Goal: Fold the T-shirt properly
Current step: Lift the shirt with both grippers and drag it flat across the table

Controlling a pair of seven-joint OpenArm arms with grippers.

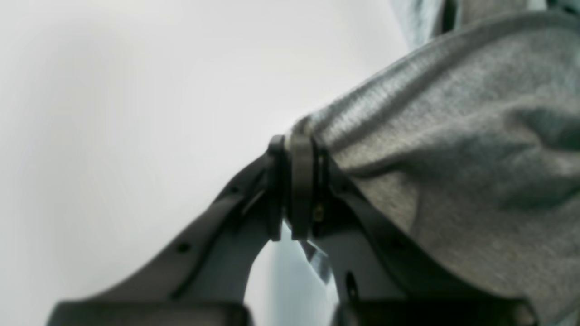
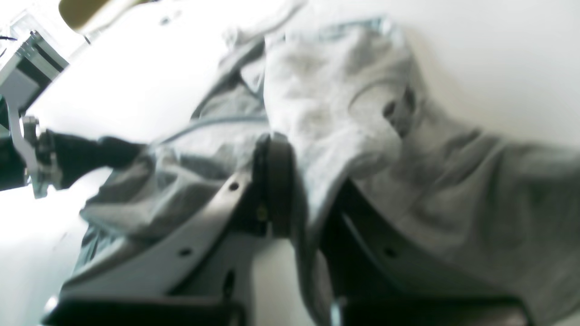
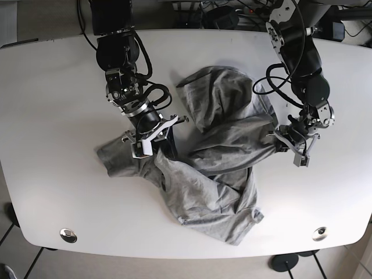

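**Both grippers pinching the crumpled shirt**

The wrist views are blurred and cut the grey T-shirt (image 3: 215,168) off. The left gripper (image 1: 297,190) has its jaws pressed on a ribbed hem; the right gripper (image 2: 290,190) clamps a fold. Only the base view shows the whole shirt, bunched on the white table (image 3: 52,87) between the grippers.

Base view looks steeply down on the whole white tabletop surface (image 3: 52,81); both wrist views sit close behind their tools, sharing the crumpled grey cotton T-shirt (image 3: 221,151).
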